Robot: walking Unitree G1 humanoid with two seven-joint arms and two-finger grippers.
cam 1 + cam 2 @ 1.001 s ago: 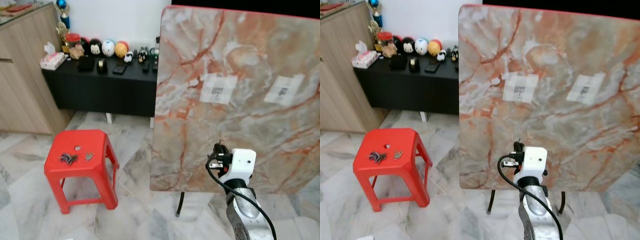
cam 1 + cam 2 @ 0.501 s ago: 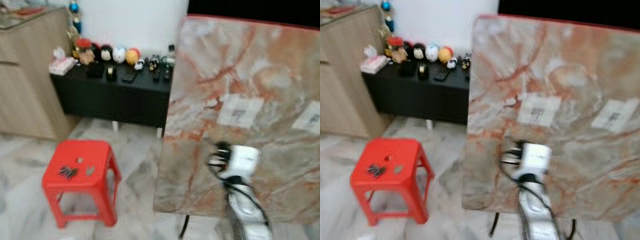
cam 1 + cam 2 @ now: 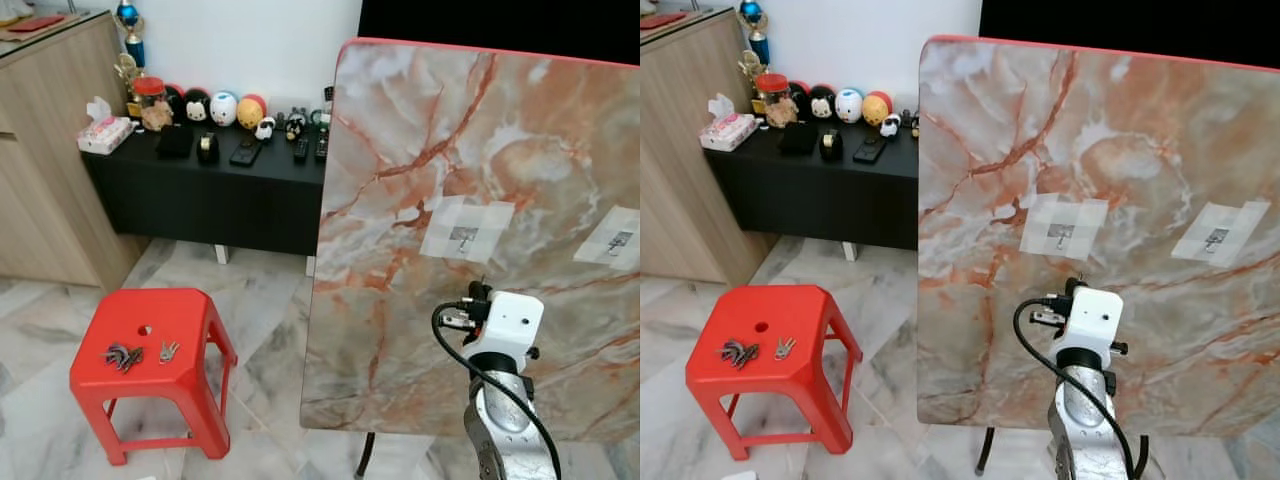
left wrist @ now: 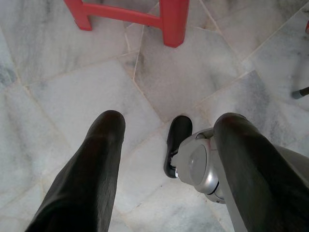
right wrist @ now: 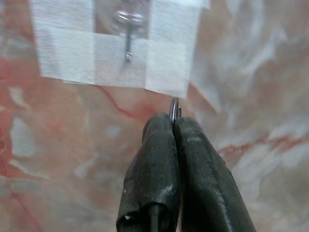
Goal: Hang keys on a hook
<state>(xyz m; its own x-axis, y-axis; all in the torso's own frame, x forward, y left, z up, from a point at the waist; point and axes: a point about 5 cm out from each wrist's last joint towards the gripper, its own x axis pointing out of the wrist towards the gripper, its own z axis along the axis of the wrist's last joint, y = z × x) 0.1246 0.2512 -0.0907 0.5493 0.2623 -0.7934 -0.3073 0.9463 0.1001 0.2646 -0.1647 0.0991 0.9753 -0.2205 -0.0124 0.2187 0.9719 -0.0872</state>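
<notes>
Pinching a key ring (image 5: 175, 109) between clenched fingers, our right gripper (image 5: 173, 126) is hovering just below the near taped hook (image 5: 126, 30) on the upright marble board (image 3: 480, 150); hanging is not yet done. Our left gripper (image 4: 169, 140) is dangling spread over the floor. Other keys (image 3: 125, 355) are lying on the red stool (image 3: 190, 375) at left. Since a second ago we are seeing the camera shifted and the arm raised slightly.

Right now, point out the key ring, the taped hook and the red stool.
key ring (image 5: 175, 109), right wrist view, metal loop above fingertips
taped hook (image 5: 128, 36), right wrist view, hook's stem
red stool (image 3: 190, 310), left eye view, bare seat
</notes>
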